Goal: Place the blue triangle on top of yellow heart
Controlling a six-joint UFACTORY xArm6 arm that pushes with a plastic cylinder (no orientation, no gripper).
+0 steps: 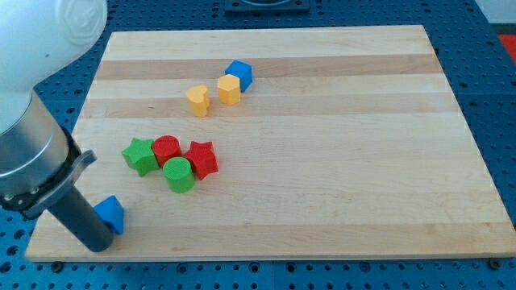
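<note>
So the blue triangle [110, 214] sits way down in the surface's [322, 185] bottom-left corner, close to both the left and bottom edges. My tip [95, 244] is right at it on the view's left side, the dark rod touching or all but touching the block; hard to say which. There's no pincer on this arm at all, just the rod, so nothing to open or close.

The yellow heart [198, 101] is well apart from the triangle, up toward the view's top, a bit left of centre. Just beside it on the right is a yellow hexagon-ish block [229, 89], and touching that one at its upper right is a blue cube [239, 74].

Between the triangle and the heart there's a tight cluster: green star [140, 155], red round-ish block [167, 150], green cylinder [178, 175] and red star [201, 159], all touching or nearly so.

No containers anywhere, and no writing or labels I can read. The whole right half of the wooden surface is open, and there's a bare strip along the left edge running up past the green star. The surface rests on a blue perforated base [493, 72].
</note>
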